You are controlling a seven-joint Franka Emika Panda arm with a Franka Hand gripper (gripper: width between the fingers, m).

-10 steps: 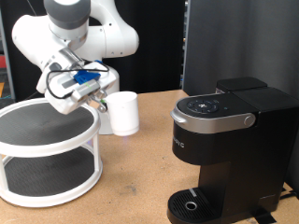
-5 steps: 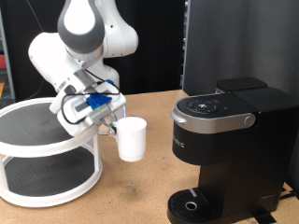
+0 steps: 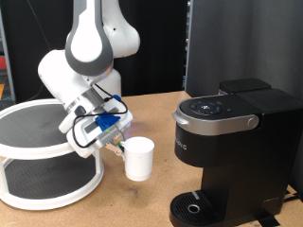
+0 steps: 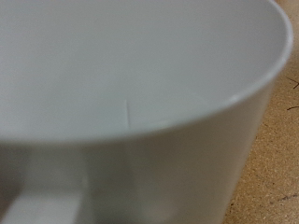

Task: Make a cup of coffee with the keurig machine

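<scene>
The white cup (image 3: 139, 158) hangs in the air just above the wooden table, held by its handle side in my gripper (image 3: 117, 144), which is shut on it. The cup is at the middle of the exterior view, tilted slightly, to the left of the black keurig machine (image 3: 227, 151). The machine stands at the exterior view's right with its grey-silver lid handle (image 3: 220, 121) down and its round drip tray (image 3: 194, 205) bare. In the wrist view the cup's white wall and rim (image 4: 140, 84) fill almost the whole picture; my fingers do not show there.
A white two-tier round rack (image 3: 47, 156) with dark mesh shelves stands at the exterior view's left, close behind my arm. A black panel (image 3: 237, 43) rises behind the machine. Wooden table (image 3: 133, 203) lies below the cup.
My gripper has carried the cup down and to the exterior view's right, away from the rack and closer to the keurig machine.
</scene>
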